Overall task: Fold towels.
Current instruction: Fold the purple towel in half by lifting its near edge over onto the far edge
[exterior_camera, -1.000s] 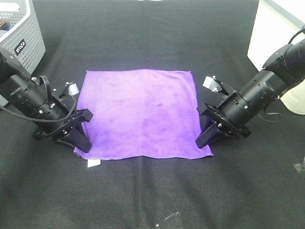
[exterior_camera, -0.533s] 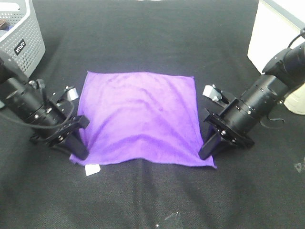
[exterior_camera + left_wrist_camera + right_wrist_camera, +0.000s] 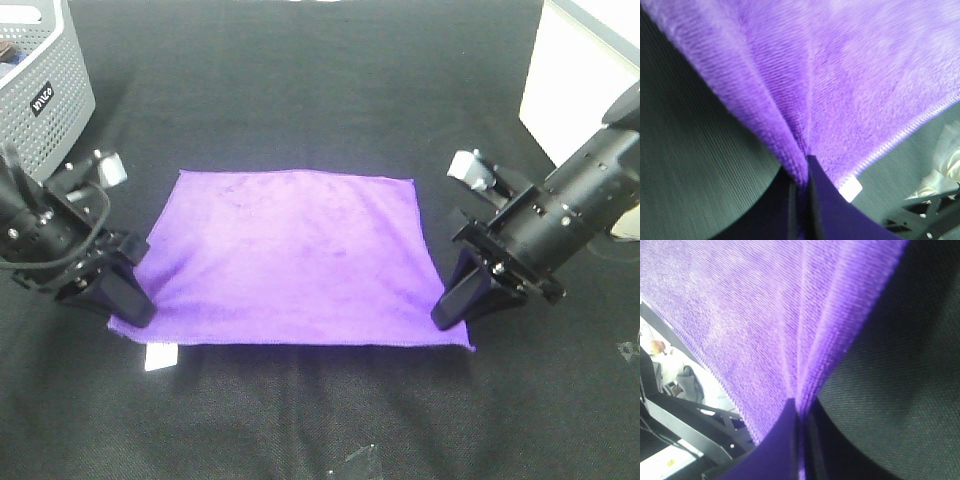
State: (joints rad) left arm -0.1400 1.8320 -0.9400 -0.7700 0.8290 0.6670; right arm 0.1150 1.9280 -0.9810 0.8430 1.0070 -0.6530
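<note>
Now: white tag [image 3: 160, 358] sits just off the near left corner of the towel [image 3: 285, 255]. Left gripper [image 3: 125, 295] is clenched on that corner, right gripper [image 3: 455, 305] clenched on the other near corner; both wrist views show cloth pinched between closed jaws. Far edge lies flat on the surface [image 3: 300, 90].

Step, as I read it: first fold starting. Next: carry both corners level over to the far edge.

Since half a second ago: grippers wider apart, wrinkles pulled out, far edge slid nearer.
</note>
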